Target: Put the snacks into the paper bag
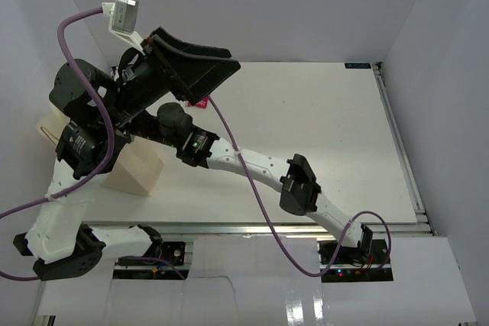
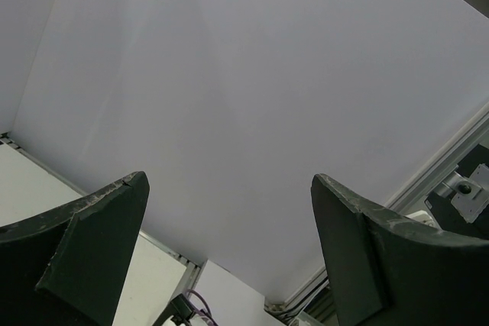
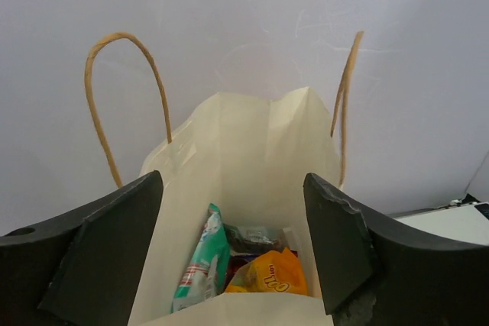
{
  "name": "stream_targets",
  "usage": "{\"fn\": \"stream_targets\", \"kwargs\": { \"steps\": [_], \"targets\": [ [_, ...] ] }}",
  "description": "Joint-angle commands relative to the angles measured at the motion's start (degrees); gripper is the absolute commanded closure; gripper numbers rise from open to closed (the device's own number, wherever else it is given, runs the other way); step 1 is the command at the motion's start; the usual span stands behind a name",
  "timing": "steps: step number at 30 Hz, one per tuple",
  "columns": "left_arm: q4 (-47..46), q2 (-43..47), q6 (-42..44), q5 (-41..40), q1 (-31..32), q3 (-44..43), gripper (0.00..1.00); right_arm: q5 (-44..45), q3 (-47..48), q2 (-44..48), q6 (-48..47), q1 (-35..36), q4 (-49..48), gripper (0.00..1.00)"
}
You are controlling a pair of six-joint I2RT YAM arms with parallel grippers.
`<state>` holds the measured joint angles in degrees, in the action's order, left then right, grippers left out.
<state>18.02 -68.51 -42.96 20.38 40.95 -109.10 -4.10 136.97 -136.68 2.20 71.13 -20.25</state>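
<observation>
- The right fingers [image 3: 99, 257] stand wide apart with nothing between them, just in front of the mouth of the paper bag [image 3: 252, 143] and looking down into it.
- The left fingers [image 2: 92, 250] are likewise spread and empty. That arm is raised high above the bag and faces only bare wall.
- Inside the bag, a teal-and-white packet [image 3: 202, 261] stands on edge against the left wall. An orange packet [image 3: 271, 274] lies to its right at the bottom. A dark silvery packet [image 3: 252, 238] shows behind the two; whether a second one lies under it cannot be told.
- The bag stands upright on the desk [image 1: 321, 127] with both loop handles [image 3: 126, 89] raised and its mouth open.
- Beyond the bag and to its right, a small red scrap [image 1: 197, 101] shows on the desk, most likely the tiny red packet and not yet bagged.
- It is largely hidden under the raised left arm, so its long axis cannot be told.
- Judged from above, the left arm is the nearer: its gripper hangs high, almost over the red packet, while the right gripper is at the bag.
</observation>
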Motion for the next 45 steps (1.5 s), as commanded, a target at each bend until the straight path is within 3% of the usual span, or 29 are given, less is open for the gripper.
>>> {"fn": "stream_targets", "kwargs": {
  "steps": [1, 6, 10, 11, 17, 20, 23, 27, 31, 45],
  "targets": [
    [-0.5, 0.4, -0.2, -0.3, -0.3, -0.6, 0.02, -1.5, 1.8, 3.5, -0.6, -2.4, -3.3, 0.19],
    [2.0, -2.6, 2.0, -1.9, -0.3, -4.8, 0.02, -21.6, -0.9, 8.5, 3.2, -9.2, -1.6, 0.12],
    [5.9, -6.2, 6.2, -5.8, -0.3, -8.0, 0.02, -33.2, -14.1, 15.6, 9.3, -15.7, -2.3, 0.11],
    [6.8, -7.7, 7.4, -8.0, -0.3, -8.5, 0.02, -37.3, -21.5, 17.2, 10.4, -18.5, -2.2, 0.11],
    [17.4, -18.8, 17.6, -19.9, -1.0, -15.1, 0.02, -47.5, -45.1, 31.0, 6.7, -32.4, 10.5, 0.11],
    [24.8, -26.3, 20.3, -22.1, -7.3, -19.9, 0.02, -48.6, -55.2, 36.5, -1.6, -40.1, 20.1, 0.11],
    [23.3, -28.7, 18.4, -15.8, -18.4, -16.0, 0.06, -51.4, -62.5, 40.5, -5.9, -48.9, 27.8, 0.10],
    [20.1, -32.0, 18.8, -13.8, -28.9, -8.4, 0.06, -50.4, -68.1, 46.0, -14.5, -56.8, 37.1, 0.10],
    [22.4, -41.0, 21.8, -16.5, -30.1, -7.4, 0.06, -47.4, -71.1, 49.8, -21.3, -60.3, 43.5, 0.09],
    [23.3, -61.7, 26.1, -31.3, -28.3, -12.3, 0.06, -47.9, -75.9, 55.5, -20.3, -64.1, 43.7, 0.08]
  ]
}}
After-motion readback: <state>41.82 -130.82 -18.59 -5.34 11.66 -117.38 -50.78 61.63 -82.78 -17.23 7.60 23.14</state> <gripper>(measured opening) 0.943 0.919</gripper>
